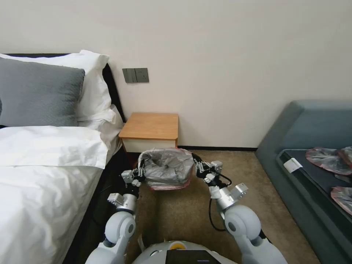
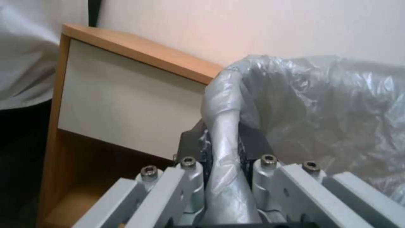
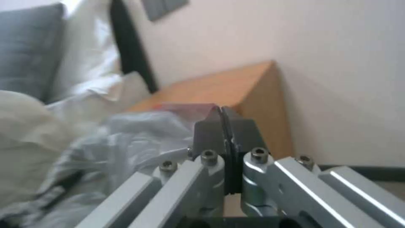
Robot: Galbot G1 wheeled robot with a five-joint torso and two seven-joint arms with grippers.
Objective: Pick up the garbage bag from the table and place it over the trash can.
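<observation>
Garbage bag silvery-grey, pinkish-red edges; table light-brown wood, white drawer front; sofa dark teal.

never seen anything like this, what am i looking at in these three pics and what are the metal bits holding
It is a two-armed robot on wheels in a bedroom. The wide picture comes from a camera on its head, looking down over its own white arms. The other two come from cameras on its wrists, so the grey metal bars up close are its own claws.

The left claw and right claw each pinch one side of a garbage bag, a thin silvery plastic film with pinkish edges. They hold it stretched open between them, in front of a small wooden table whose top is bare. In the left wrist view a strip of film runs between the shut fingers. In the right wrist view the fingers are pressed together at the bag's edge.

Flatter spare bags lie on the teal sofa; a bed is on the left.
</observation>
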